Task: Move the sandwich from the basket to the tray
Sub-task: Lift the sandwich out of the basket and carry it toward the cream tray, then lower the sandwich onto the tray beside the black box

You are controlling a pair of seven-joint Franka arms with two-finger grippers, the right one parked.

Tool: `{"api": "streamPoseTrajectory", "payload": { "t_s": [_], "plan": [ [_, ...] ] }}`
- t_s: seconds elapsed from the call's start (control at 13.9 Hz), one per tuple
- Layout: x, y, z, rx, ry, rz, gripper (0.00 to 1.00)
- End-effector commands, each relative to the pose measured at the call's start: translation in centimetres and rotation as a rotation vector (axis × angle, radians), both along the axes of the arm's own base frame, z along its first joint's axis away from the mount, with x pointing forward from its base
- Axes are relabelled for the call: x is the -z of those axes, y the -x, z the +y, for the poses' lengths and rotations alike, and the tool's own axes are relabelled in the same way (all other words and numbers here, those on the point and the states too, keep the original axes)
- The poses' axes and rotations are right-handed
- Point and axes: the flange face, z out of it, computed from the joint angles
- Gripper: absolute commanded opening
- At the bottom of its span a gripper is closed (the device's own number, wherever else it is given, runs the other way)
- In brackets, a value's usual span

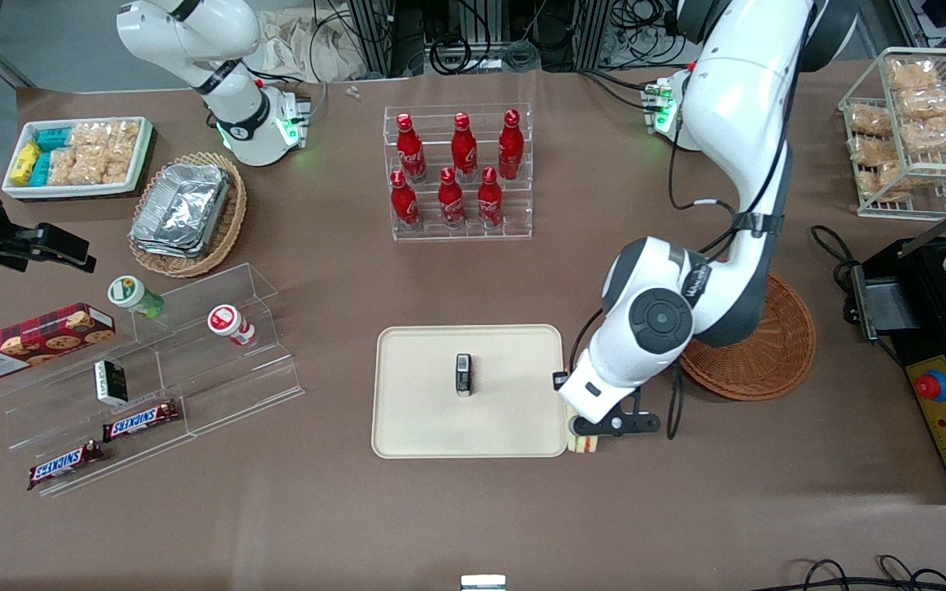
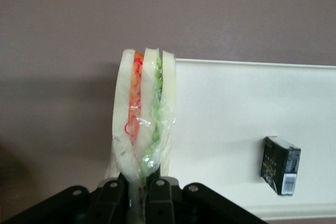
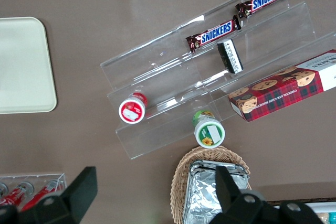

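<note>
Sandwich [image 2: 144, 111] is out of the basket [image 1: 760, 353] and clamped in the jaws of the gripper [image 1: 586, 439] just beside the tray [image 1: 424, 427] rim — carry over and release onto the tray not yet done.

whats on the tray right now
Only a small dark box stands on the tray. The sandwich, gripped in the claw, is at the tray's edge, not yet on it.

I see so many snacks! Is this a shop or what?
Probably a lab set up like a pretend shop: cola bottles and Snickers bars sit on display racks, yet cables trail around. The gripper holds the sandwich at the tray edge.
</note>
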Motion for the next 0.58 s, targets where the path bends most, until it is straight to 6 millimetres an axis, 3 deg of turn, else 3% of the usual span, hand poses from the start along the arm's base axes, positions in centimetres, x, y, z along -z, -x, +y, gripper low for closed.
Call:
{"api": "streamPoseTrajectory", "payload": {
  "t_s": [0.0, 0.29, 0.5],
  "plan": [
    [2.1, 0.1, -2.5, 0.004, 0.01, -0.006, 0.0],
    [4.8, 0.8, -4.3, -0.041, 0.013, -0.008, 0.0],
    [5.2, 0.8, -4.3, -0.077, 0.015, 0.0, 0.0]
  ]
}}
